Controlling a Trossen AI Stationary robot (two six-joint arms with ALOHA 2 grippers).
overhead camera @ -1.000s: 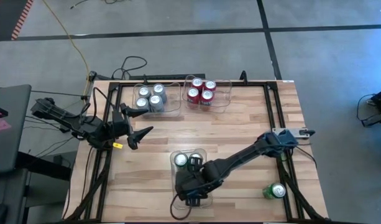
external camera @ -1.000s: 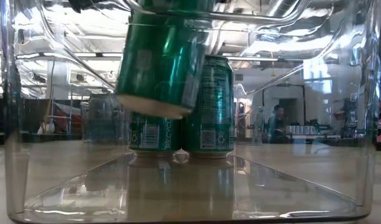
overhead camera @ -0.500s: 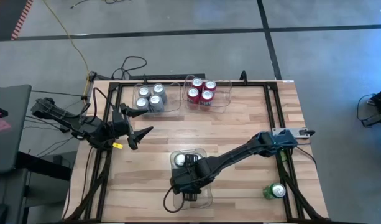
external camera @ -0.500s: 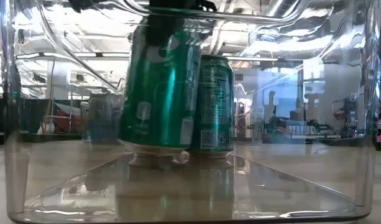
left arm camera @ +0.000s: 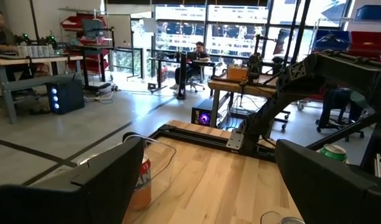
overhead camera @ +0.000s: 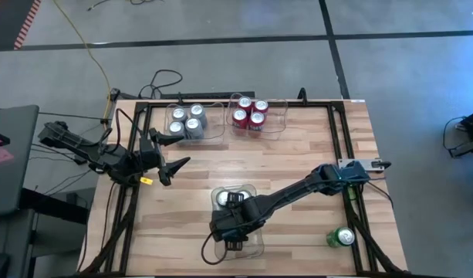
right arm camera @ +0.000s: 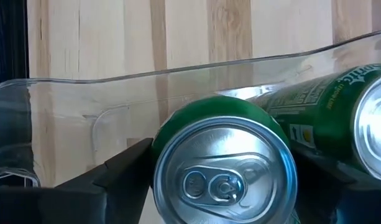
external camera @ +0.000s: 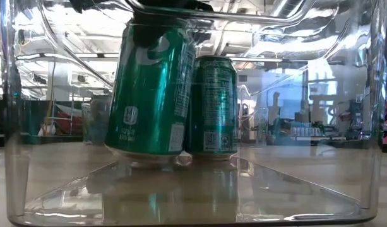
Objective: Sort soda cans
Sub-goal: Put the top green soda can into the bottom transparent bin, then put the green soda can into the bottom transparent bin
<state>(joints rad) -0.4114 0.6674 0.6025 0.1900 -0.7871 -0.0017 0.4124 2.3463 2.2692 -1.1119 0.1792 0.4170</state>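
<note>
Fingers of right gripper [right arm camera: 224,186] clamp a green can [external camera: 152,88] on both sides, tilted, base just off floor of clear bin [overhead camera: 255,239] at lower centre of high view, w/ another green can [external camera: 212,107] upright beside it. Right arm stretches diagonally from right edge. Left gripper [overhead camera: 173,150] spread wide, holding nothing, at left.

Bright even light; glare and warped reflections on the clear bin [external camera: 370,94].

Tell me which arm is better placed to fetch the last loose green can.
Right. The loose green can lies at the table's right edge, by that arm's base; its pincer only has to release the green can in the clear bin. The left pincer waits far across.
</note>
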